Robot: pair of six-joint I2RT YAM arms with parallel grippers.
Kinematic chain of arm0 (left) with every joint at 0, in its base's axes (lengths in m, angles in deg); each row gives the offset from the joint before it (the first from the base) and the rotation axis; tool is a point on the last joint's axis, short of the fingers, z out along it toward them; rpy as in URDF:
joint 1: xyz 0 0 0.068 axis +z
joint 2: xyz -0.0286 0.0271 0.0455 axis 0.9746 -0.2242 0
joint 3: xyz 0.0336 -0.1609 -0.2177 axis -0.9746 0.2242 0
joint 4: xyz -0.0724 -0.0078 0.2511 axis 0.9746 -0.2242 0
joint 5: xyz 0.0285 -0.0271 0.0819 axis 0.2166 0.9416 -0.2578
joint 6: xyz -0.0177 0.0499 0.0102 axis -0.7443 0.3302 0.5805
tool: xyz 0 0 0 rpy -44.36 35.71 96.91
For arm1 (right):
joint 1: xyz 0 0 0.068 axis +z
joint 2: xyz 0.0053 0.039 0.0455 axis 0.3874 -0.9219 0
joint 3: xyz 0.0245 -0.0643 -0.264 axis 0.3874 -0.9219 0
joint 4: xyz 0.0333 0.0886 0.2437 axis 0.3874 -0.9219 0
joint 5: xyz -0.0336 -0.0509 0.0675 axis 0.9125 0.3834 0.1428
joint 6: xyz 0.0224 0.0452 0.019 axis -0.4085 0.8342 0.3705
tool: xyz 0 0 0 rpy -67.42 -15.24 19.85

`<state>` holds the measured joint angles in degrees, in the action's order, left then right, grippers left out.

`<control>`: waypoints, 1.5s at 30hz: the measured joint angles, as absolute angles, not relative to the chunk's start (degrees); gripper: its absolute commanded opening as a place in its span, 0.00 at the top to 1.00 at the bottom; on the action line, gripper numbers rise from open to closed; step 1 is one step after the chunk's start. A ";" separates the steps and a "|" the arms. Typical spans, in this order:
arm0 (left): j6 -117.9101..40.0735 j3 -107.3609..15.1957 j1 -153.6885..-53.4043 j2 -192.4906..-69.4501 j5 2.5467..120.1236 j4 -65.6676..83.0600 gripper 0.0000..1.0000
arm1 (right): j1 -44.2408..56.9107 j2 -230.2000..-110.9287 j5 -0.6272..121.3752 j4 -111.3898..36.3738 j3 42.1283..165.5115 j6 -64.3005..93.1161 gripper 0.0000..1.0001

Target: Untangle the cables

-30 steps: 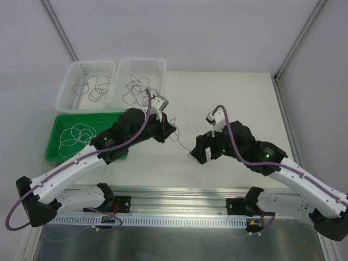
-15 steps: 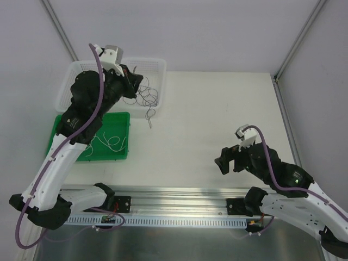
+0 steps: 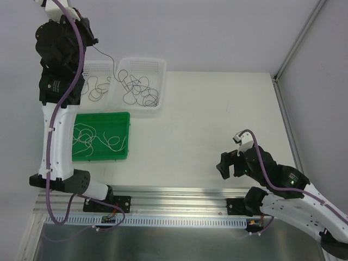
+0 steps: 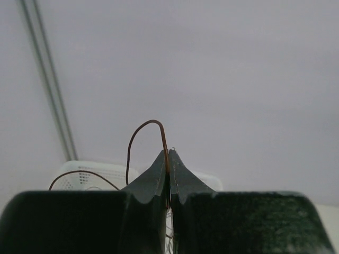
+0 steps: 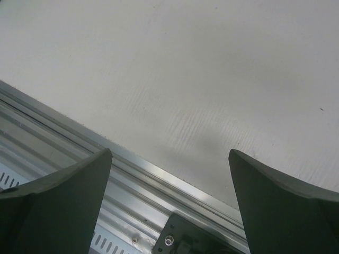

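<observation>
Starting at the far left: the left arm (image 3: 54,125) is stretched way up, reaching above the back corner of the bench (image 3: 217,109). The left jaws are clenched tight on one thin brown strand (image 4: 139,129). In the wrist view it arches up out of the pinch and curls back down. From the top view the same strand (image 3: 106,56) trails down from the jaws toward the two white baskets, though I can't tell exactly where its far end lands.

Under that arm is the left white basket (image 3: 103,63), partly hidden, with a few brownish cables (image 3: 98,89) lying loose inside. Touching its right side is the second white basket (image 3: 144,59), which holds a messy knot of dark cables (image 3: 138,89) looped over each other. In front of the left basket is a green tray (image 3: 100,157) with white cables (image 3: 89,138) curled up in it.

Over on the right, the right arm (image 3: 293,187) is low and pulled in near the front edge of the bench. The right jaws are released, spread wide with nothing between them. The wrist view just shows bare bench top and the aluminium rail (image 5: 63,137) along the front edge. It's well apart from all the cables.
</observation>
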<state>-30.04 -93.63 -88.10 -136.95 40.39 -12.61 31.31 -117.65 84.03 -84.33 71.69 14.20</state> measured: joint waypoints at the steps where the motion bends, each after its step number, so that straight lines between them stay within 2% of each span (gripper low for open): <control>1: -30.04 -95.01 -86.57 -138.78 39.56 -12.54 1.00 | 31.31 -117.54 83.94 -84.33 71.60 14.20 0.03; 10: -31.68 -97.94 -76.01 -152.95 35.80 -11.56 1.00 | 31.31 -116.77 82.10 -83.89 68.26 13.99 0.03; 17: -33.54 -98.09 -71.62 -158.48 35.99 -9.05 1.00 | 31.31 -117.58 81.29 -83.28 67.67 13.53 0.03; 22: -33.93 -96.78 -70.06 -160.86 36.04 -4.78 0.90 | 31.31 -117.82 82.23 -83.00 67.67 13.51 0.03; 27: -34.98 -89.53 -69.04 -164.03 36.01 -2.62 0.88 | 31.31 -117.80 82.78 -82.98 67.67 13.51 0.03; 29: -35.79 -86.01 -68.69 -165.84 36.04 -2.77 0.78 | 31.31 -117.78 82.82 -83.00 67.67 13.51 0.03; 31: -36.68 -83.06 -68.40 -167.81 36.06 -3.14 0.59 | 31.31 -117.78 82.82 -83.00 67.67 13.51 0.03; 34: -37.88 -79.43 -67.97 -169.82 36.10 -4.00 0.44 | 31.31 -117.76 82.82 -83.02 67.67 13.51 0.03; 35: -38.23 -78.42 -67.92 -169.95 36.10 -4.37 0.36 | 31.31 -117.71 82.82 -83.02 67.67 13.51 0.03; 37: -38.87 -77.15 -67.90 -169.84 36.21 -4.89 0.30 | 31.31 -117.30 82.82 -83.04 67.67 13.55 0.03; 38: -39.31 -76.94 -67.68 -169.65 36.50 -4.78 0.24 | 31.31 -116.95 82.82 -83.04 67.67 13.55 0.03; 40: -40.29 -75.25 -67.57 -168.12 37.87 -4.41 0.16 | 31.31 -116.05 82.98 -83.22 67.69 13.57 0.03; 41: -40.84 -74.14 -67.57 -166.94 38.35 -4.37 0.07 | 31.31 -115.68 83.22 -83.37 67.69 13.59 0.03; 43: -42.17 -70.75 -67.57 -163.07 40.23 -4.41 0.01 | 31.31 -115.05 84.27 -84.11 67.82 13.81 0.03; 45: -43.92 -66.77 -67.59 -157.93 42.62 -4.06 0.01 | 31.31 -115.02 85.66 -85.10 68.35 14.12 0.03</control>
